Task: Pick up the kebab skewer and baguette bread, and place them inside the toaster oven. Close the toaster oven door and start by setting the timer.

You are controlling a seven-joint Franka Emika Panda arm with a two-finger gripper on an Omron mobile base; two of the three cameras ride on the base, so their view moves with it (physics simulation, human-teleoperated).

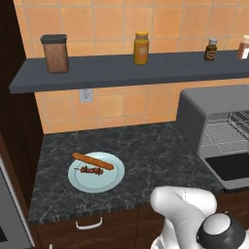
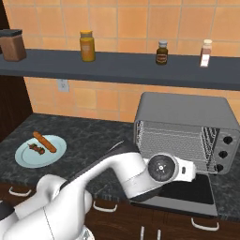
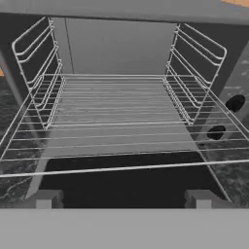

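The baguette bread (image 1: 92,161) (image 2: 44,141) lies across a pale blue plate (image 1: 111,179) (image 2: 26,160) on the dark counter, with the kebab skewer (image 1: 91,170) (image 2: 36,149) just in front of it. The toaster oven (image 1: 194,112) (image 2: 187,110) stands to the right, and its door (image 1: 233,168) (image 2: 197,193) is folded down flat. My gripper (image 3: 122,198) is open and holds nothing. It hovers over the lowered door and faces the wire rack (image 3: 116,112), far to the right of the plate. My wrist (image 2: 161,171) hides part of the door.
A dark shelf (image 1: 121,70) above the counter carries a brown canister (image 1: 55,52), an orange jar (image 1: 141,47) and small bottles (image 2: 161,52). Control knobs (image 2: 228,139) line the oven's right side. Drawer handles (image 1: 89,224) run below the counter edge.
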